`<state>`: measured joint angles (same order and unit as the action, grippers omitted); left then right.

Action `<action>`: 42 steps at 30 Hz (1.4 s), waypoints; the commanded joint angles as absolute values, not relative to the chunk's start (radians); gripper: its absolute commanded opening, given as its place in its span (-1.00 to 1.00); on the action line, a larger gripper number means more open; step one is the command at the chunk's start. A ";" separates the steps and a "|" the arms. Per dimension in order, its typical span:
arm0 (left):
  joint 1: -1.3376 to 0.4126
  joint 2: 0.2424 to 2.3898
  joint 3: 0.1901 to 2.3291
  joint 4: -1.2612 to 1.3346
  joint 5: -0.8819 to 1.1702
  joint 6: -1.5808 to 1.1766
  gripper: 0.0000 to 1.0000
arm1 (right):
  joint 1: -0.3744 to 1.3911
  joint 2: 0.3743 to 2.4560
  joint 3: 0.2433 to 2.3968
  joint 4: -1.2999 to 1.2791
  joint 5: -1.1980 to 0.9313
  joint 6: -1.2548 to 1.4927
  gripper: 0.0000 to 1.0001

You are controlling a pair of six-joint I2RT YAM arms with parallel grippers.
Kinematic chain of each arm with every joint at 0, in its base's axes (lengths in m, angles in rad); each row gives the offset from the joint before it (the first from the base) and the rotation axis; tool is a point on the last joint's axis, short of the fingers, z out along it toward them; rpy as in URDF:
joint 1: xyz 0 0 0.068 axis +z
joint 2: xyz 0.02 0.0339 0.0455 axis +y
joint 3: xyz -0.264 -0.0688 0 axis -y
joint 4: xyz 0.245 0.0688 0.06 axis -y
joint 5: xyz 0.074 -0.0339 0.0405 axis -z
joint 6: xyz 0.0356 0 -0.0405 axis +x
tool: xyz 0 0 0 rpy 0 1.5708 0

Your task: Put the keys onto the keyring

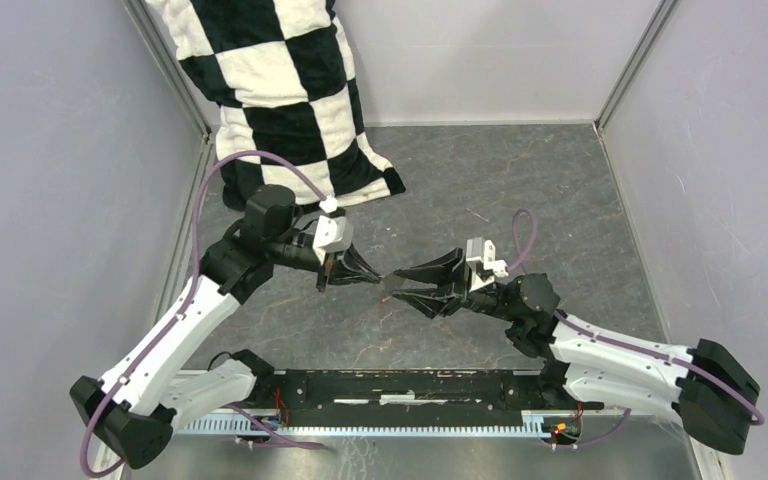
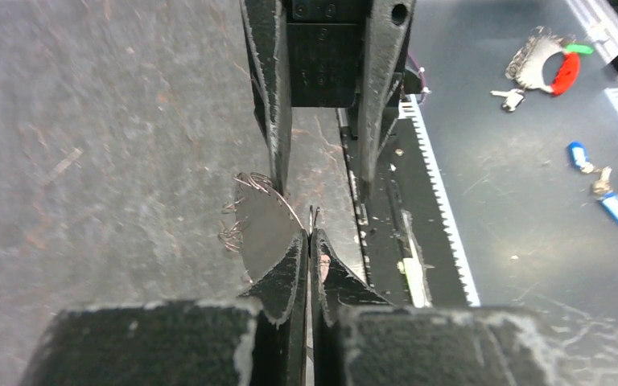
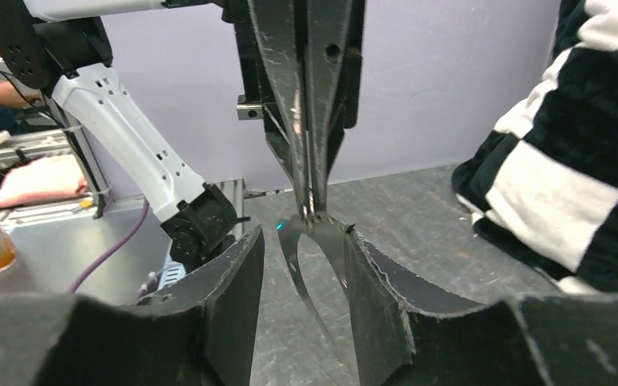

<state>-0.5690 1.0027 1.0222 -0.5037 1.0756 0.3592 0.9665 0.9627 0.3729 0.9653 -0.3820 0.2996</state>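
The keyring (image 1: 388, 283), a thin grey metal hoop, hangs above the table between my two grippers. My left gripper (image 2: 310, 235) is shut on its rim, and the hoop (image 2: 261, 233) fans out to the left of the fingertips. My right gripper (image 3: 302, 239) is open, with the hoop (image 3: 330, 239) standing between its fingers and close to the right one. From above, the left gripper (image 1: 372, 274) and the right gripper (image 1: 410, 284) meet tip to tip. I see no key on the hoop. Small blue-headed keys (image 2: 578, 154) and a red-headed key (image 2: 565, 72) lie on a dark surface beyond the table edge.
A black-and-white checked cushion (image 1: 280, 90) leans in the back left corner and also shows in the right wrist view (image 3: 579, 153). Grey walls close the table in on three sides. A black rail (image 1: 410, 390) with a toothed strip runs along the near edge.
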 commanded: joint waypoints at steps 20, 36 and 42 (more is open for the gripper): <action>-0.632 0.898 0.996 -0.371 1.092 0.537 -0.96 | 0.962 0.809 0.471 0.656 -0.318 0.064 -0.13; -0.611 0.869 0.824 0.208 0.904 -0.249 -0.96 | 0.934 0.756 0.549 0.556 -0.290 0.065 -0.10; -0.611 0.851 0.811 0.236 0.921 -0.231 -0.96 | 0.913 0.836 0.637 0.570 -0.441 0.112 -0.20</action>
